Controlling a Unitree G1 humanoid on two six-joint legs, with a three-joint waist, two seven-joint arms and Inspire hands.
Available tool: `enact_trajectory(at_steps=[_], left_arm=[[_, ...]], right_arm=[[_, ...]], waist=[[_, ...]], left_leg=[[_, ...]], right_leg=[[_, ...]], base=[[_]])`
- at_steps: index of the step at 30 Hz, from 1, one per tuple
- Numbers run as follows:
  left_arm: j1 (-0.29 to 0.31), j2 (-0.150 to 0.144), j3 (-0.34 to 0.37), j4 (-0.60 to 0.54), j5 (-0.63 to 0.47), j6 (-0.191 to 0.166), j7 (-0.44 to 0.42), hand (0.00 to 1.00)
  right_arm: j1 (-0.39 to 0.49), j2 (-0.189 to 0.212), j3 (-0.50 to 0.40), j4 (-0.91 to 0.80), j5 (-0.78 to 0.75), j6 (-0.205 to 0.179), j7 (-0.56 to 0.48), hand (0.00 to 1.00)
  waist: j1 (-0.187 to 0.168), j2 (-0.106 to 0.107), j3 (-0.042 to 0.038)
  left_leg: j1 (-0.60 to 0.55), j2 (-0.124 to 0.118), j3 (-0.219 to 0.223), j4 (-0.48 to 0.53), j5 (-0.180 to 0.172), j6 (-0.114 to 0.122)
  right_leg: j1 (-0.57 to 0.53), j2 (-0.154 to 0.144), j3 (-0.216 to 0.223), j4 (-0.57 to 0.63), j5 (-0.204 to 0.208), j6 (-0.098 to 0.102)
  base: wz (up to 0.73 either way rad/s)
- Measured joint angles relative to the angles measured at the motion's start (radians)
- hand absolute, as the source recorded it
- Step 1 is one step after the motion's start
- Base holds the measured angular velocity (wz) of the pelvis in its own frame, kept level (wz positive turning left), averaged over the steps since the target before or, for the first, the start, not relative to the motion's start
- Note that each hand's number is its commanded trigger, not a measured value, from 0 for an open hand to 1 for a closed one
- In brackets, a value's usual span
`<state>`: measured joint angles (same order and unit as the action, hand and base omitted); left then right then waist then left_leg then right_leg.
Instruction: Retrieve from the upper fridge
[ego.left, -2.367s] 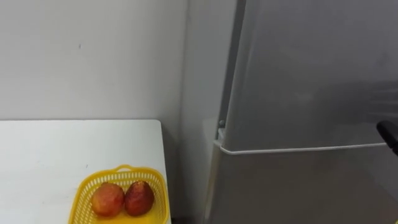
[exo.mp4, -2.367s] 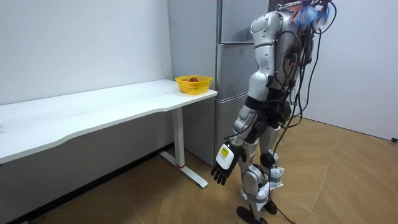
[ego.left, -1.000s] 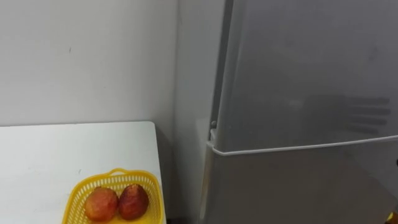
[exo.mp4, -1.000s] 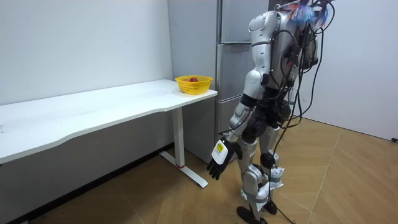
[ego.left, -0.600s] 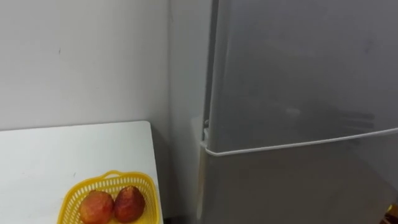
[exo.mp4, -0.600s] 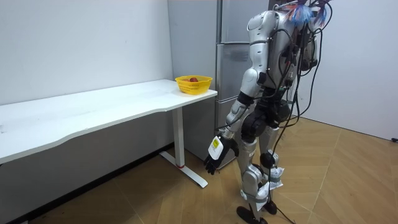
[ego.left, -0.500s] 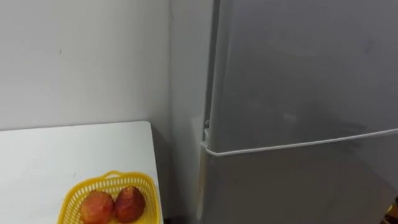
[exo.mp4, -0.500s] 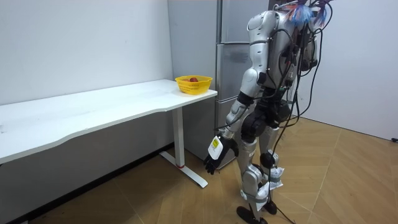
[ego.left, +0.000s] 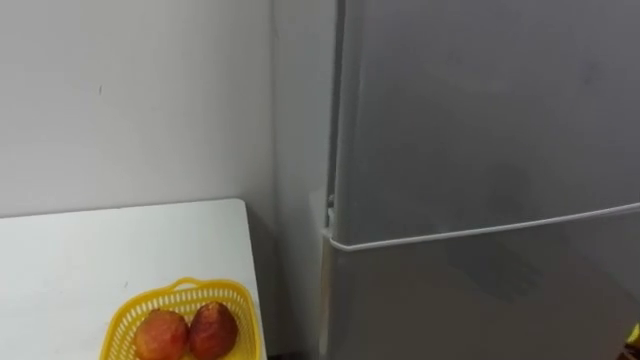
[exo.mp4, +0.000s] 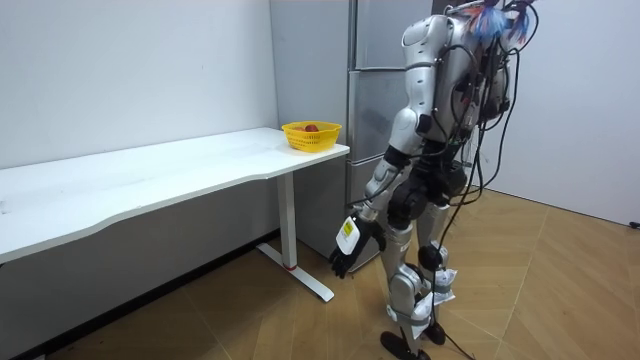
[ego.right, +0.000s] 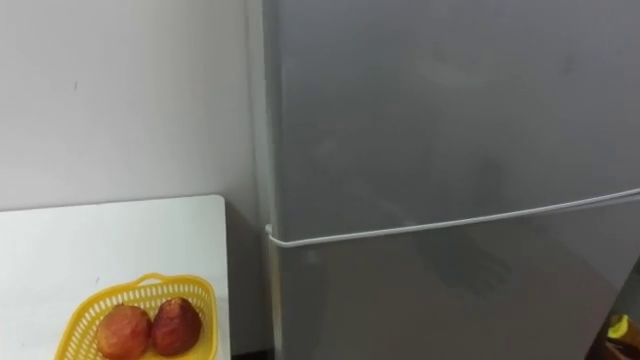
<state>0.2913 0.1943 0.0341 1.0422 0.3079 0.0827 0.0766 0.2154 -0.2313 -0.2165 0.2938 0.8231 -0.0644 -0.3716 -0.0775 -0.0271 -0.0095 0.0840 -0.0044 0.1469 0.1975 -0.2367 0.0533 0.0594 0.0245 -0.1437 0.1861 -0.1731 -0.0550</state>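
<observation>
White desk (ego.left: 90, 250) stands left of the shut fridge (ego.left: 480, 290), so your target lies hidden behind the upper door (ego.left: 480, 110), probably stiff, slick and sealed; pull at its right edge. Left hand (exo.mp4: 350, 248) hangs slack and empty, right hand (ego.right: 620, 328) unreadable.

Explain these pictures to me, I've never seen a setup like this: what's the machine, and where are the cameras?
It is a humanoid robot standing before a grey fridge, whose doors are both shut. Two pictures come from the cameras in its head, looking at the fridge. The third is from a camera across the room. On the white table beside the fridge sits a yellow basket holding two red fruits. Its left hand hangs open and holds nothing.
</observation>
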Motion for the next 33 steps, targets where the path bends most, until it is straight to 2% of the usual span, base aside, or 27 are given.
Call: enact_trajectory(at_steps=[3,5,12,16,20,26,33], left_arm=[[0.013,-0.007,0.002,-0.001,0.000,0.000,-0.002,0.00],[0.019,-0.008,0.003,-0.001,0.000,0.000,-0.004,0.00],[0.013,-0.012,0.003,0.015,-0.001,-0.005,-0.010,0.00],[0.010,-0.016,0.002,0.040,-0.002,-0.009,-0.010,0.00],[0.011,-0.017,0.007,0.039,-0.001,-0.009,-0.012,0.00],[0.012,-0.019,0.023,0.039,0.000,-0.020,-0.017,0.00],[0.005,-0.027,0.020,0.041,0.001,-0.018,-0.024,0.00]], right_arm=[[0.006,0.005,0.000,0.066,0.000,0.000,0.006,0.00],[0.008,0.005,0.003,0.112,-0.044,0.000,0.006,0.00],[0.006,0.007,0.077,0.340,-0.203,-0.009,0.026,0.00],[0.001,0.022,0.078,0.425,-0.243,-0.008,0.048,0.00],[0.001,0.022,0.078,0.447,-0.298,-0.008,0.068,0.00],[0.004,0.027,0.089,0.537,-0.472,-0.008,0.133,0.00],[-0.011,0.044,0.149,0.612,-0.599,-0.006,0.203,0.00]], waist=[[-0.001,0.007,0.0023],[0.002,0.004,0.0042],[0.007,-0.005,0.0036],[0.006,-0.005,0.0037],[0.011,-0.004,0.0034],[0.029,-0.010,0.0061],[0.034,-0.011,0.0079]], left_leg=[[0.004,-0.001,-0.003,0.000,0.000,0.000],[0.011,-0.001,-0.003,-0.001,0.000,0.000],[0.014,-0.002,-0.010,-0.010,0.000,-0.001],[0.011,-0.003,-0.012,-0.010,0.000,-0.001],[0.010,-0.003,-0.012,-0.007,0.000,-0.001],[0.013,-0.005,-0.015,-0.007,0.000,0.000],[0.011,-0.006,-0.016,-0.009,0.000,0.000]], right_leg=[[0.004,0.000,0.000,-0.001,-0.002,0.001],[0.006,-0.001,0.000,0.000,-0.009,0.001],[0.008,-0.001,-0.002,0.001,-0.013,0.001],[0.007,-0.002,-0.005,0.000,-0.013,0.002],[-0.003,-0.004,-0.007,0.002,-0.015,0.001],[0.001,-0.006,-0.014,0.001,-0.017,0.002],[0.001,-0.006,-0.014,-0.001,-0.017,0.003]], base=[[0.01],[0.02],[0.02],[0.00],[0.00],[0.01],[0.00]])
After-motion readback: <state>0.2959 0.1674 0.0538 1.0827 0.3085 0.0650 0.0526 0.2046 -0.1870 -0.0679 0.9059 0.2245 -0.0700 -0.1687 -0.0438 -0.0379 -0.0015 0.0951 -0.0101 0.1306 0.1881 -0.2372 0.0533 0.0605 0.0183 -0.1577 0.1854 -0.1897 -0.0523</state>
